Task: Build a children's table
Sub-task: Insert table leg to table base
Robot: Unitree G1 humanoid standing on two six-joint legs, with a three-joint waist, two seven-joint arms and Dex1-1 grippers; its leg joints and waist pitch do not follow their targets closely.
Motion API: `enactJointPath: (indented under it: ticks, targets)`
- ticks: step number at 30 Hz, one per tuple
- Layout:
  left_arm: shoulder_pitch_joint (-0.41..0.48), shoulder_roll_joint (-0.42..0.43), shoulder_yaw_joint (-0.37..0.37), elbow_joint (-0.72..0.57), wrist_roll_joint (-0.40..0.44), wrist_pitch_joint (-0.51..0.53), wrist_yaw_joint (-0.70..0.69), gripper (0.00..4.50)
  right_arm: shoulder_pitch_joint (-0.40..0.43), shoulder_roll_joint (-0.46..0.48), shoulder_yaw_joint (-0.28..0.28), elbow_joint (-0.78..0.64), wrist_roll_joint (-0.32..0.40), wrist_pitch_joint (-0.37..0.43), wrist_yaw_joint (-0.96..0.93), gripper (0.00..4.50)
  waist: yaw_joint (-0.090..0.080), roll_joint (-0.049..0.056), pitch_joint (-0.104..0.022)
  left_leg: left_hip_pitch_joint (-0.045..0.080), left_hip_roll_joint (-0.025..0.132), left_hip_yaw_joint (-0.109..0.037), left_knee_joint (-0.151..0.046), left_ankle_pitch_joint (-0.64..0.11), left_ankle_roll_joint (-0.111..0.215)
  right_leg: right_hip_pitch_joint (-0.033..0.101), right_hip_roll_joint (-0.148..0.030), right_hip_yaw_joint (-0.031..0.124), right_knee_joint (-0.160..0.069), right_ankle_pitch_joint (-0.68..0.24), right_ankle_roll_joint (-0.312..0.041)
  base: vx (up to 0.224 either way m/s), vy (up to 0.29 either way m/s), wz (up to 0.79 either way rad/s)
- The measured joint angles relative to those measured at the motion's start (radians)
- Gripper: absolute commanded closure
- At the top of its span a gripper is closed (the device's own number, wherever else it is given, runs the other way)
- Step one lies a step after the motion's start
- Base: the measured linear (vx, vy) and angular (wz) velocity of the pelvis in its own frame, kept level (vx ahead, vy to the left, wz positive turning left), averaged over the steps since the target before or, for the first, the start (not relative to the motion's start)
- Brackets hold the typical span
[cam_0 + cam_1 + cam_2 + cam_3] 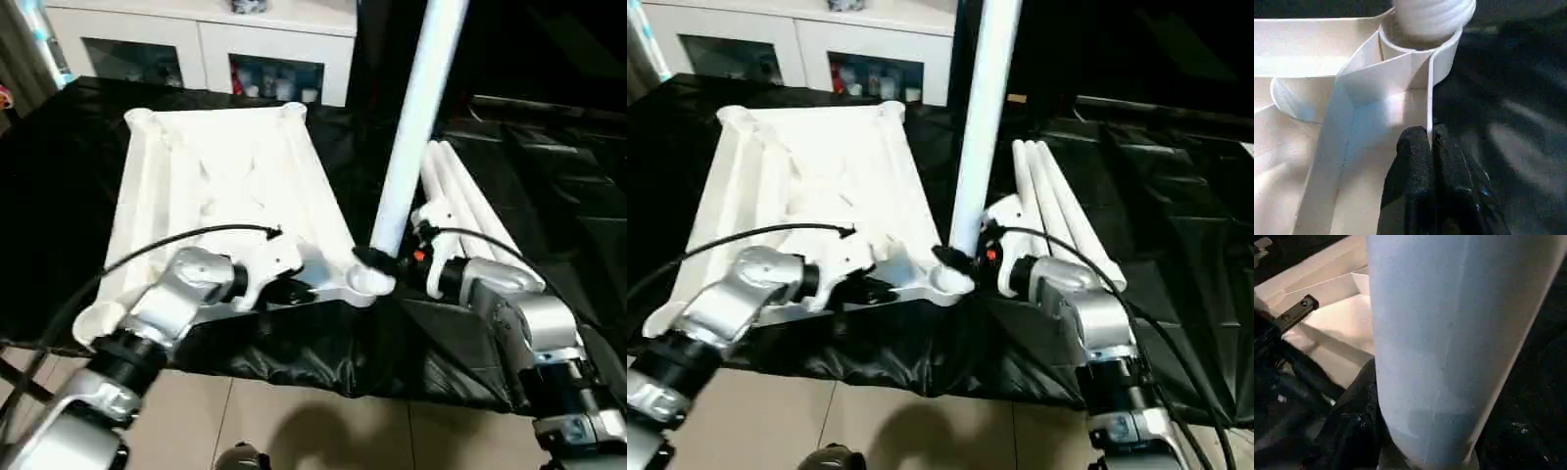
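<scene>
Here, table top [230, 176]: white and rimmed, lying underside up on the black cloth [59, 196], at the centre of the head view, its near right corner at about 5 o'clock from its middle.
Corner socket [370, 282]: the round socket at that near right corner; a leg is held just over it.
Standing leg [416, 117]: white tube, nearly upright, leaning slightly toward 1 o'clock, its lower end at the mouth of the socket, not yet seated.
Right gripper [377, 262]: at 3 o'clock of the socket, its black fingers closed around the base of the standing leg just above the socket; the right wrist view shows one dark finger [1354, 426] pressed against the tube.
Left gripper [1431, 147]: at 9 o'clock of the socket, pinching the thin rim wall of the table top just beside the socket, one black finger on each face of the wall.
Spare legs [470, 211]: white tubes lying side by side on the cloth at 3 o'clock of the table top, behind the right forearm.
Cabinet [206, 39]: white, glass doors, at 12 o'clock beyond the cloth.
</scene>
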Motion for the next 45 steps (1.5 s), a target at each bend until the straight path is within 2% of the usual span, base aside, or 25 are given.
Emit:
enactJointPath:
  ticks: [6, 14, 19, 24, 27, 39, 45]
  targets:
    - [0.0, -0.035, 0.0, 0.0, 0.003, 0.015, 0.026, 4.5, -0.045, -0.002, -0.001, 0.097, -0.011, -0.037, -0.002, 2.57, 0.0, 0.0, 0.0, 0.0, 0.0, 0.0, -0.001, 0.0, 0.0, -0.001, 0.0, 0.0, 0.0, 0.0, 0.0, 0.0, 0.0, 0.0]
    - [0.0, -0.038, 0.0, -0.001, 0.009, 0.019, 0.034, 4.5, -0.067, 0.005, -0.001, 0.159, -0.026, -0.082, 0.011, 2.57, -0.002, 0.0, 0.0, 0.0, 0.0, 0.0, 0.0, 0.0, 0.0, 0.0, 0.0, 0.0, -0.001, 0.0, 0.0, 0.0, 0.0, 0.0]
    - [0.0, -0.036, 0.001, -0.001, 0.009, 0.017, 0.035, 4.5, -0.067, 0.023, -0.04, 0.205, 0.001, -0.104, 0.021, 2.57, -0.002, 0.0, 0.0, 0.0, 0.0, 0.0, 0.0, 0.0, 0.0, 0.0, 0.0, 0.0, -0.001, 0.0, 0.0, 0.0, 0.0, 0.0]
    - [0.0, -0.038, 0.001, -0.001, 0.009, 0.017, 0.034, 4.5, -0.02, 0.06, -0.118, 0.224, 0.06, -0.148, 0.016, 2.57, -0.001, 0.001, -0.001, 0.0, 0.0, 0.0, -0.001, 0.0, 0.0, 0.0, 0.0, 0.0, -0.001, 0.0, 0.0, 0.0, 0.0, 0.0]
    - [0.0, -0.038, 0.001, 0.0, 0.009, 0.017, 0.034, 4.5, -0.011, 0.07, -0.128, 0.237, 0.076, -0.175, 0.012, 2.57, -0.001, 0.002, -0.001, 0.0, 0.0, 0.0, -0.001, 0.0, 0.0, 0.0, 0.0, 0.0, -0.001, 0.0, 0.0, 0.0, 0.0, 0.0]
    - [-0.001, -0.056, 0.001, 0.024, 0.013, -0.001, 0.04, 4.5, 0.066, 0.151, -0.234, 0.275, 0.157, -0.307, -0.006, 2.57, 0.002, 0.011, -0.005, 0.001, 0.0, 0.0, -0.001, -0.001, 0.002, 0.004, 0.0, -0.001, -0.005, 0.001, -0.001, 0.0, 0.0, 0.0]
    - [-0.002, -0.066, 0.001, 0.035, 0.021, -0.012, 0.04, 4.5, 0.104, 0.173, -0.257, 0.254, 0.174, -0.342, -0.01, 2.57, 0.004, 0.014, -0.007, 0.002, 0.0, 0.0, -0.001, -0.001, 0.002, 0.006, 0.0, 0.0, -0.007, 0.0, 0.0, 0.0, 0.0, 0.0]
